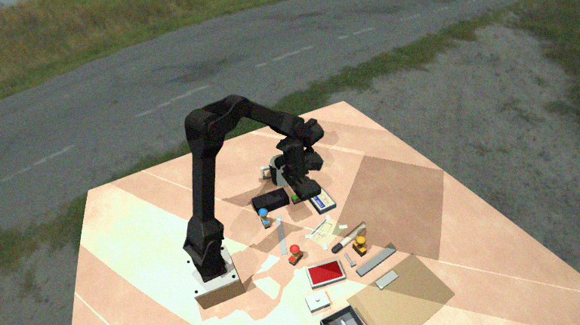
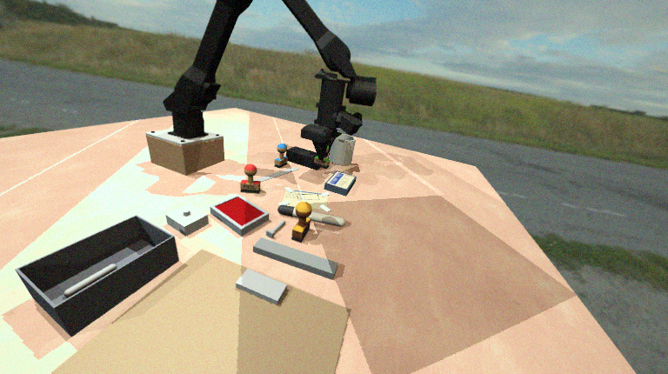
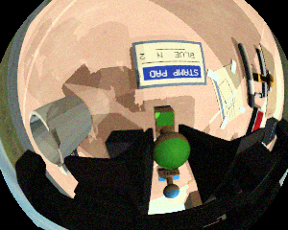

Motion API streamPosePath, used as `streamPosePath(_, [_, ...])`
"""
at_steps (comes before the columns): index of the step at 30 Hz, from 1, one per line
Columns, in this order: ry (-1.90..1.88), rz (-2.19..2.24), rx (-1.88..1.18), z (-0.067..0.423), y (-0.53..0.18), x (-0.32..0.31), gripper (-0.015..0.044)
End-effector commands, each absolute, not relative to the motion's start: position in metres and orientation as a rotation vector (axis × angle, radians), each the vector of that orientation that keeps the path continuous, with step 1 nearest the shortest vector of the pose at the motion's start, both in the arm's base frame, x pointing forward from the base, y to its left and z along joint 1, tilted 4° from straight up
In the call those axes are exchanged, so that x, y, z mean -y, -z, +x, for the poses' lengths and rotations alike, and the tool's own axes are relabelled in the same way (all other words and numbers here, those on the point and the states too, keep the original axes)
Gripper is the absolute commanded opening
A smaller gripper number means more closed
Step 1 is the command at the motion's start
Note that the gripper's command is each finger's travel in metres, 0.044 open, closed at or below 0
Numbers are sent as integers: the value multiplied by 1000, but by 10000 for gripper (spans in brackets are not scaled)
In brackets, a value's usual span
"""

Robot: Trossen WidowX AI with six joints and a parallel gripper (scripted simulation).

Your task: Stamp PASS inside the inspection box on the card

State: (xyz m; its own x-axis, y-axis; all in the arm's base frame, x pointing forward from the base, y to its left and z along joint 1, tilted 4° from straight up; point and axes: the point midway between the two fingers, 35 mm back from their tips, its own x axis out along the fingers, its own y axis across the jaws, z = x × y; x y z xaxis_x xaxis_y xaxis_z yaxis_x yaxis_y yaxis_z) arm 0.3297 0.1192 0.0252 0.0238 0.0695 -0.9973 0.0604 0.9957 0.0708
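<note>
My gripper (image 1: 301, 196) (image 2: 321, 154) (image 3: 165, 130) is shut on the green stamp (image 1: 294, 198) (image 2: 322, 162) (image 3: 171, 152), its round green knob between the fingers. The stamp looks upright and a little above the bench; its lettering is not readable. The card (image 1: 319, 238) (image 2: 306, 199) (image 3: 228, 98) with its outlined box lies taped down nearer the bench middle; no print on it can be made out. An open red pad (image 1: 325, 273) (image 2: 239, 211) lies beyond it. A pad labelled STAMP PAD BLUE (image 1: 322, 201) (image 2: 339, 182) (image 3: 170, 64) lies beside the gripper, its label up.
A grey mug (image 1: 279, 177) (image 2: 343, 150) (image 3: 69, 126) and a black block (image 1: 270, 199) (image 2: 301, 156) stand close to the gripper. Blue (image 1: 263, 212) (image 2: 281, 148), red (image 1: 294, 249) (image 2: 250, 170) and yellow (image 1: 360, 241) (image 2: 303, 210) stamps stand around the card, with a marker (image 1: 350, 236) (image 2: 324, 217) beside it.
</note>
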Motion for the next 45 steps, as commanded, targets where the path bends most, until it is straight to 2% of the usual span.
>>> streamPosePath(1, [-9, 100, -1547, 330, -27, -119, 0])
streamPosePath(45, [-8, 99, -1547, 329, -49, -117, 0])
